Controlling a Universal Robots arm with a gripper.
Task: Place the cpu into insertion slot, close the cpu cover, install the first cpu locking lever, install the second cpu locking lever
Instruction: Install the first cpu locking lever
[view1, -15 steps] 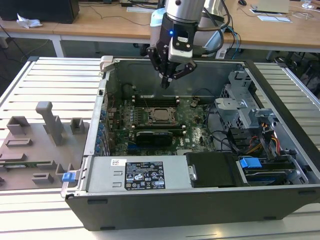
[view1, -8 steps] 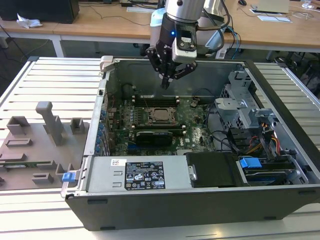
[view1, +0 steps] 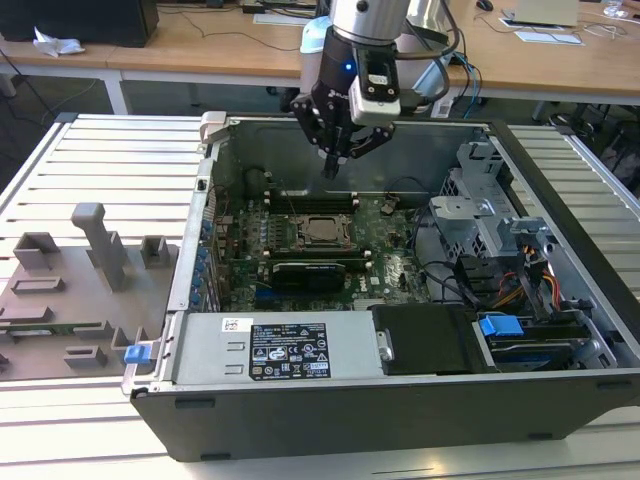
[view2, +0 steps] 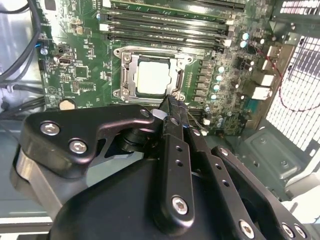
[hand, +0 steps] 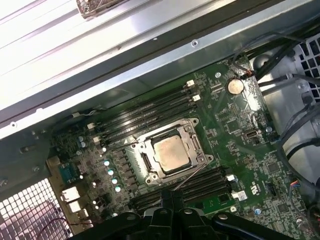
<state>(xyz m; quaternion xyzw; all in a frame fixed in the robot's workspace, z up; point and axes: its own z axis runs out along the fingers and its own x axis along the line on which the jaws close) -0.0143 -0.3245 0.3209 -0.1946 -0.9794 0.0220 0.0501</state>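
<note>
Upper centre of the exterior view, above the open computer case (view1: 420, 405): one gripper (view1: 331, 172), fingers drawn together to a point, nothing seen between them, hanging clear of the motherboard (view1: 395, 250) over the memory slots (view1: 320, 197). Centre of the same view, just below the fingertips in the frame and a shade toward the exterior view's left: the cpu (view1: 322, 229), pale square top facing up, lying flat in the insertion slot (view1: 303, 233). Being square, it has no long axis; the memory slots run across the frame between it and the gripper. Both wrist views: the cpu (view2: 152, 77) (hand: 170, 152) is framed by the cpu cover (view2: 150, 53) (hand: 187, 132), which appears lowered around it, with the closed gripper (view2: 170, 102) (hand: 167, 194) short of the socket's near edge, not touching. First wrist view: a locking lever (hand: 192, 175), thin wire beside the socket; whether it is latched cannot be told.
</note>
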